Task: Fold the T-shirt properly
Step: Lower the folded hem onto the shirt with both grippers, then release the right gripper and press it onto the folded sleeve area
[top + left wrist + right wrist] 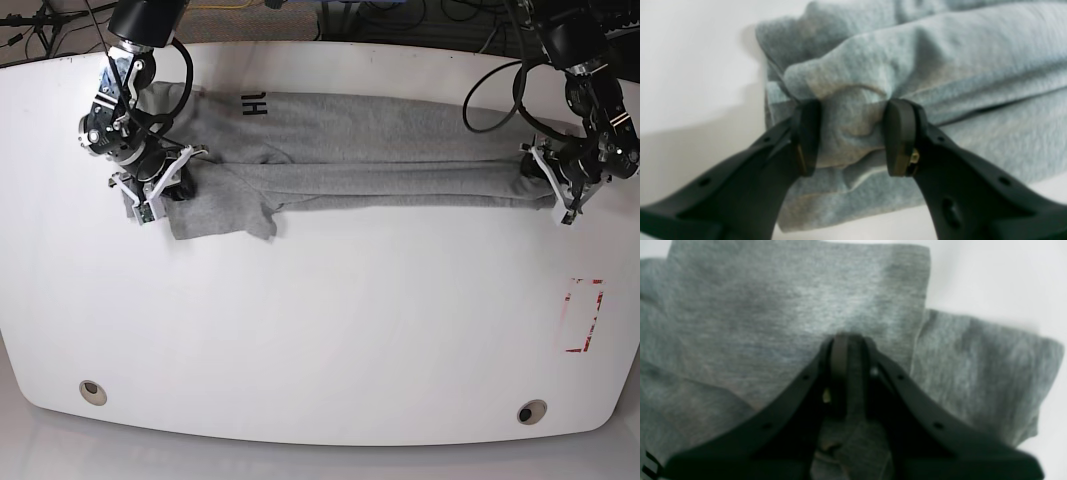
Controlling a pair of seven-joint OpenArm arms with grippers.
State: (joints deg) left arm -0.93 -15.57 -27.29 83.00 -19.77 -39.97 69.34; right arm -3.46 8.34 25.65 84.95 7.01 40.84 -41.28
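left wrist view: black fingers of my left gripper pinch a bunched fold at the edge of the t-shirt, ready to carry it. right wrist view: right gripper is clamped on heather-grey cloth. base view: it lies as a long folded strip on the table, gripped at both ends.

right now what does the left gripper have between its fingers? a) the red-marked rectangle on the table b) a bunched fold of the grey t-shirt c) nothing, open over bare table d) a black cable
b: in the left wrist view, the left gripper has a bunched fold of the T-shirt pinched between its two dark fingers, at the end of the folded shirt.
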